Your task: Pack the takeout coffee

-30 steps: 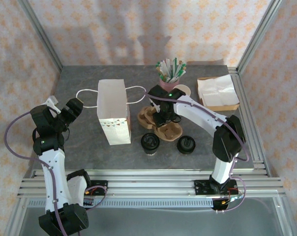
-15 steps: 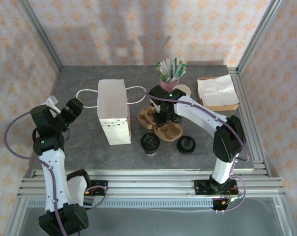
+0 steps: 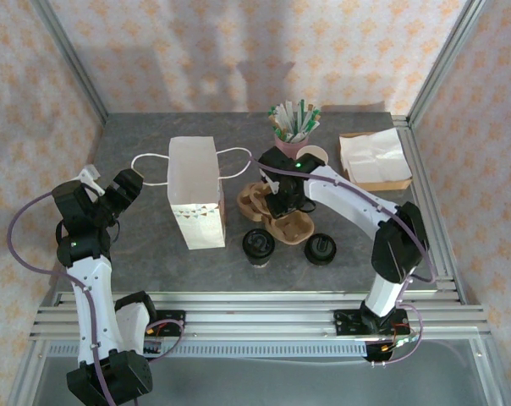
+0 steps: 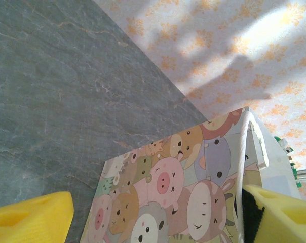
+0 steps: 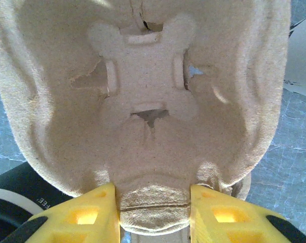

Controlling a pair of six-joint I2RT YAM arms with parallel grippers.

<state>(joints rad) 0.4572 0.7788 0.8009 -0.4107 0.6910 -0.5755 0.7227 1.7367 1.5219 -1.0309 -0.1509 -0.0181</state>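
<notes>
We judge the takeout coffee (image 3: 258,245), at seven o'clock of the pulp carrier (image 3: 287,223) that our right fingers (image 5: 87,217) pinch, light but crushable, best gripped mid-wall, while our left fingers (image 4: 31,217) gape wide.

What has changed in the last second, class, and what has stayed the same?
The right arm's elbow swung slightly outward, to its right. The right end effector stays clamped on the edge of the pulp cup carrier; nothing was picked up or released. The left end effector, paper bag, takeout coffee and black lid piece have not moved.
</notes>
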